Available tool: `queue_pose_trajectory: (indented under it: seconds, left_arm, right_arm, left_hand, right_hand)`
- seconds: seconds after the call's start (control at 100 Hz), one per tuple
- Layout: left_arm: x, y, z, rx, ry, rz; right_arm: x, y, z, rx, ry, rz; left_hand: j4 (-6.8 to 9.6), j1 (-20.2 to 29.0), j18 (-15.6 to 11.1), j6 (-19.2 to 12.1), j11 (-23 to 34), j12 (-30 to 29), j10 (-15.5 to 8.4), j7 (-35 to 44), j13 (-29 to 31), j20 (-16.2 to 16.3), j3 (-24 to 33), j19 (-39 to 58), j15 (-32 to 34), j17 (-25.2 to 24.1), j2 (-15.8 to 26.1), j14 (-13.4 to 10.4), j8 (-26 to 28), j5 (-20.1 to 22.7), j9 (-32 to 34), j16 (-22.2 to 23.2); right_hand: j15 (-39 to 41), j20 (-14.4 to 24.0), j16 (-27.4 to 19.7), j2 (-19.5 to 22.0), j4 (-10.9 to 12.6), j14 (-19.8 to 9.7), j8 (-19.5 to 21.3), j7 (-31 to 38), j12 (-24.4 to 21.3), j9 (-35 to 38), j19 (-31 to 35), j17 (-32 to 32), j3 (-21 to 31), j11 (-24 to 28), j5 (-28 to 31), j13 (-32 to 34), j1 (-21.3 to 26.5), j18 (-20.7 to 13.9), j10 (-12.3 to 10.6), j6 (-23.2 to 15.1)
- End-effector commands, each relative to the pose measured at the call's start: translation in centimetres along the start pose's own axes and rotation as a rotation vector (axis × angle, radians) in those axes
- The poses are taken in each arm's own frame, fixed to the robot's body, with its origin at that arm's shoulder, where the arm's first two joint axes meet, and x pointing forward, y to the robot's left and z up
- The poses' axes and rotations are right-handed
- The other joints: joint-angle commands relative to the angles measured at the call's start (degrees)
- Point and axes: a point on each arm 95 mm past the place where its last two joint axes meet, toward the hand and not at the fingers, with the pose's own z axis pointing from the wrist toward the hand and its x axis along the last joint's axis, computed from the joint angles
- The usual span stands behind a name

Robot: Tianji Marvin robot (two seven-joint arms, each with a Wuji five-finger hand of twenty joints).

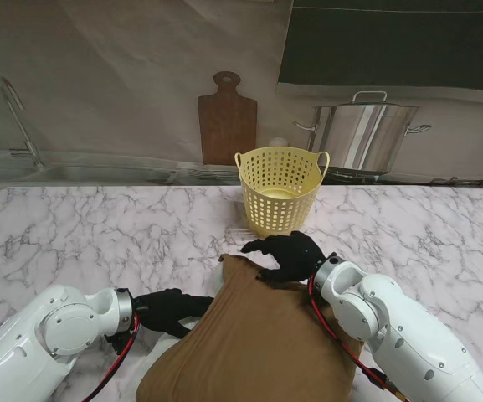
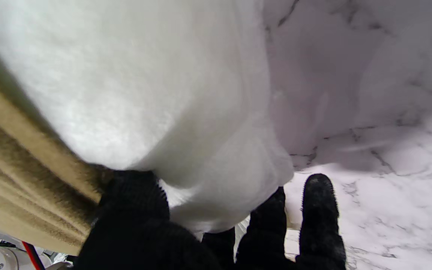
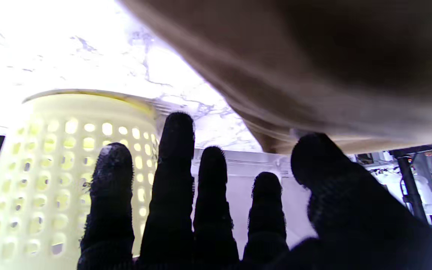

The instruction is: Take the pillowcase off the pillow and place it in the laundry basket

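The pillow in its brown pillowcase (image 1: 258, 343) lies near me at the table's middle. In the left wrist view the white pillow (image 2: 144, 93) bulges out of the bunched pillowcase (image 2: 17, 165). My left hand (image 1: 170, 311) is at the pillow's left side. Its thumb (image 2: 133, 198) sits on the white corner by the cloth's edge, and its fingers (image 2: 317, 217) lie beneath that corner. My right hand (image 1: 287, 255) rests on the pillowcase's far corner with fingers (image 3: 171, 180) spread and the thumb (image 3: 324, 176) touching the brown cloth (image 3: 313, 67). The yellow laundry basket (image 1: 279, 188) stands just beyond it.
The marble table (image 1: 82, 234) stretches to both sides. Behind it are a wooden cutting board (image 1: 227, 121), a steel stockpot (image 1: 367, 134) and a sink with a tap (image 1: 19, 126). The basket (image 3: 51, 168) stands close ahead of my right fingers.
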Motion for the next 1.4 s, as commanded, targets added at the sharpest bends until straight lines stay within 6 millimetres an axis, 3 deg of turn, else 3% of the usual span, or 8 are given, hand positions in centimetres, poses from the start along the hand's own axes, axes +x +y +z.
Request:
queue_pose_trajectory:
  seconds: [0.0,0.2,0.36,0.48,0.68,0.77,0.94,1.39]
  left_arm:
    - [-0.3,2.5,0.3,-0.080,-0.006,-0.017]
    - [-0.3,2.5,0.3,-0.079,0.000,-0.018]
    - [-0.4,2.6,0.2,-0.078,-0.001,-0.021]
    - [-0.4,2.7,0.1,-0.077,-0.003,-0.024]
    - [-0.4,2.7,0.1,-0.079,-0.001,-0.023]
    - [-0.4,2.7,0.1,-0.080,-0.001,-0.023]
    - [-0.3,2.8,0.2,-0.088,0.004,-0.026]
    - [-0.3,2.9,0.1,-0.093,0.004,-0.029]
  right_arm:
    - [0.9,0.7,0.2,-0.005,0.031,-0.012]
    - [1.6,1.6,1.8,0.022,0.066,-0.061]
    - [1.7,1.3,3.2,0.116,0.077,-0.083]
    - [1.7,0.7,3.9,0.173,0.103,-0.113]
    - [1.7,0.2,3.9,0.160,0.116,-0.131]
    - [1.5,0.4,3.6,0.194,0.092,-0.162]
    - [0.8,0.5,3.2,0.264,0.039,-0.208]
    - [-1.1,-0.3,3.7,0.317,-0.074,-0.314]
  left_hand:
    - [0.81,5.85,-0.05,0.08,6.21,2.39,-3.37,5.46,1.31,-0.21,1.47,-17.65,1.29,-0.14,-1.99,-0.53,1.57,3.70,4.37,0.44]
    - [0.82,6.17,-0.06,0.11,6.34,2.44,-3.31,5.49,1.48,-0.16,1.52,-17.57,1.37,-0.14,-1.83,-0.43,1.57,3.79,4.71,0.47]
    - [0.79,6.10,-0.05,0.08,6.39,2.46,-3.34,5.54,1.51,-0.18,1.44,-17.57,1.36,-0.12,-1.78,-0.39,1.59,3.89,5.02,0.46]
    - [0.83,6.47,-0.01,0.02,6.38,2.47,-3.34,5.55,1.55,-0.17,1.58,-17.54,1.37,-0.11,-1.69,-0.32,1.59,3.92,5.12,0.47]
    - [0.78,6.48,-0.09,-0.07,6.33,2.47,-3.28,5.54,1.55,-0.20,1.46,-17.54,1.36,-0.10,-1.58,-0.37,1.58,3.93,5.04,0.47]
    - [0.78,6.54,0.04,-0.04,6.31,2.46,-3.16,5.57,1.50,-0.20,1.47,-17.57,1.34,-0.14,-1.55,-0.39,1.59,3.98,5.00,0.46]
    - [0.76,6.37,-0.05,-0.04,6.29,2.46,-3.20,5.59,1.46,-0.22,1.38,-17.59,1.32,-0.15,-1.51,-0.41,1.60,3.99,5.01,0.45]
    - [0.78,6.58,-0.09,0.00,6.22,2.44,-3.14,5.59,1.50,-0.20,1.47,-17.63,1.33,-0.10,-1.42,-0.33,1.63,3.99,4.90,0.45]
  right_hand:
    - [-3.33,-0.61,-1.72,-1.19,1.39,1.05,1.20,-3.47,-1.88,-5.77,-2.44,-2.88,-0.79,-3.22,-3.56,-4.88,-1.35,0.52,1.73,0.48]
    - [-5.24,0.37,-4.16,-0.85,1.91,0.91,1.32,-21.56,-7.48,-13.12,-8.21,-7.86,14.71,-4.34,-8.20,-9.63,11.35,3.85,2.12,-8.08]
    - [1.05,1.35,0.16,-2.83,2.29,-0.42,-0.97,-23.47,-4.74,-13.96,-8.66,-8.62,23.33,-1.04,-7.83,-9.05,15.75,4.56,2.28,-10.21]
    - [2.18,2.44,4.79,-6.42,-0.64,-0.60,7.71,-11.09,-4.27,-15.05,-9.13,-8.65,28.12,-2.54,-0.51,-9.91,20.88,5.09,1.59,-16.72]
    - [-1.43,1.91,-1.88,-6.73,-0.97,-0.19,7.62,10.61,-11.07,-16.08,-10.22,-9.64,30.60,-6.17,16.98,-13.28,23.93,5.72,0.09,-20.91]
    - [-2.82,1.48,-2.99,-3.86,0.14,0.52,5.03,6.94,-11.67,-17.50,-10.82,-10.42,29.14,-6.22,8.76,-14.53,20.86,5.94,2.03,-15.66]
    - [-4.70,1.31,-3.95,0.22,2.05,1.20,1.11,-0.26,-12.58,-20.12,-11.04,-11.34,25.08,-8.03,4.10,-15.93,17.18,6.13,2.89,4.24]
    - [-0.60,3.23,-0.32,1.27,2.72,0.05,-1.52,-9.87,-9.18,-17.32,-8.92,-10.70,20.61,-5.88,-4.27,-13.34,11.09,5.99,3.54,17.89]
